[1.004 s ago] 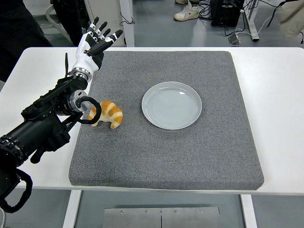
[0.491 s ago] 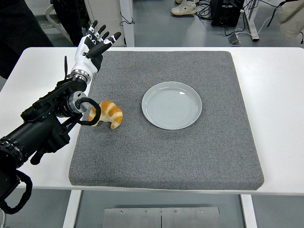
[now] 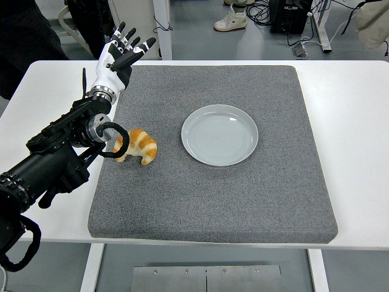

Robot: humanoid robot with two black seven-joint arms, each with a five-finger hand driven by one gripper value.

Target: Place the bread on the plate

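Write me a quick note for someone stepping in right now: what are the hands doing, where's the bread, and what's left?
Left robot hand: raised at the mat's far left corner, fingers spread, holding nothing.
Right robot hand: not in view.
Bread: lying on the grey mat near its left edge, beside the left forearm, left of the plate.
Plate: mid-mat, nothing on it.
Done: nothing yet.
Left: grasp the bread, carry it right, set it on the plate.

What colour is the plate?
Pale grey-blue plate, plain with faint rings; head view shows it.
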